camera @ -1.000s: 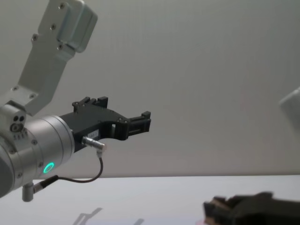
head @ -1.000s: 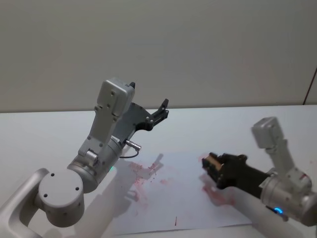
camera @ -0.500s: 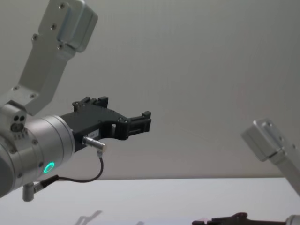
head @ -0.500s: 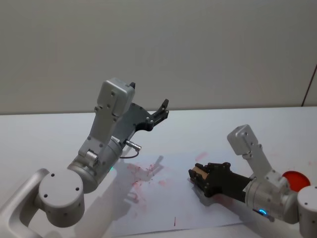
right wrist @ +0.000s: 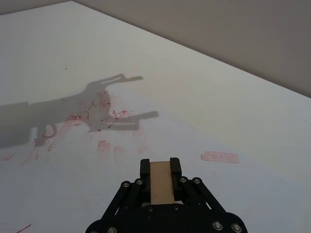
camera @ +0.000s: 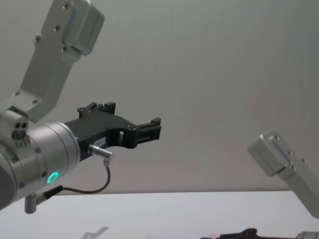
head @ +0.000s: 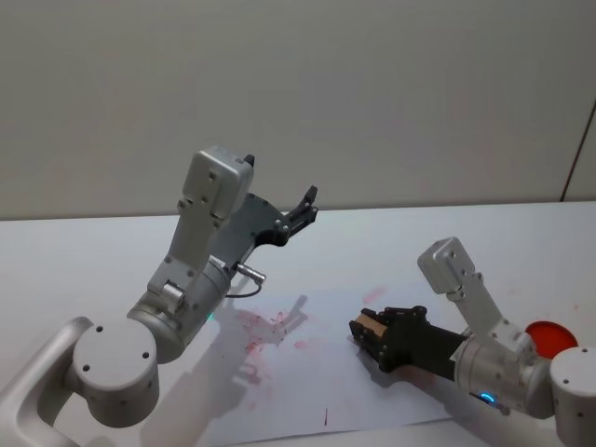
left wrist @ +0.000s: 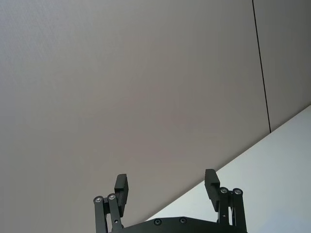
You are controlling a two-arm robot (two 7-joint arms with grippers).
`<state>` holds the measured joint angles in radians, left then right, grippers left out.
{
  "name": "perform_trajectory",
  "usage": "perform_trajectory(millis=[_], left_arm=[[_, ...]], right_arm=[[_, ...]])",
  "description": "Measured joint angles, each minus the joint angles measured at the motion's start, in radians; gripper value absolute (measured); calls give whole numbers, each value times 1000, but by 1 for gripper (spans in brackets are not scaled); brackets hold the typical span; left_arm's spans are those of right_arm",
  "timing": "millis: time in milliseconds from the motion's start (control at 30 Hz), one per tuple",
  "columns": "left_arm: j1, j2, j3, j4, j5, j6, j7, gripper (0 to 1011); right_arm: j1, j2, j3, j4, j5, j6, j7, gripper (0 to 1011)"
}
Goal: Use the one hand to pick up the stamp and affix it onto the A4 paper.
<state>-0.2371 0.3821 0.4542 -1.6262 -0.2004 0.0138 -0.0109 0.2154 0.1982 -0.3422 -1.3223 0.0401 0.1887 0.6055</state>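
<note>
1. The stamp [right wrist: 161, 183], a small wooden block, is clamped between the fingers of the right gripper [head: 366, 328], with tan wood showing at the tip. It's held low over the A4 paper [head: 307, 386], towards the sheet's right half. Whether it's actually touching the sheet can't be told.
2. The block is gripped on both flat sides, probably so it won't twist when it gets pressed down.
3. The paper is laid flat on the table [head: 74, 251] and is smeared with red marks [head: 265, 326]. One neat rectangular print [right wrist: 220, 157] is seen near the gripper.
4. A red round thing [head: 545, 337], likely the ink pad, is sat by the right arm, off the sheet.
5. The left gripper [head: 308, 204] is held up high with its fingers spread and nothing in it. It's well apart from the paper, presumably to be kept out of the way.
</note>
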Motion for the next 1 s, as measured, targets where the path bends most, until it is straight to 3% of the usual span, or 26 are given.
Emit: perform_trajectory(millis=[267, 533, 767, 1000], left_arm=[[0, 0, 0, 0, 0, 0, 0, 1001], [0, 0, 0, 0, 0, 0, 0, 1001], [0, 0, 0, 0, 0, 0, 0, 1001], [0, 0, 0, 0, 0, 0, 0, 1001]], right_arm=[[1, -2, 0, -20, 44, -13, -6, 218], [-3, 9, 20, -97, 126, -22, -32, 218], [-31, 46, 60, -196, 224, -23, -90, 218], [-77, 98, 102, -274, 284, -12, -156, 218]])
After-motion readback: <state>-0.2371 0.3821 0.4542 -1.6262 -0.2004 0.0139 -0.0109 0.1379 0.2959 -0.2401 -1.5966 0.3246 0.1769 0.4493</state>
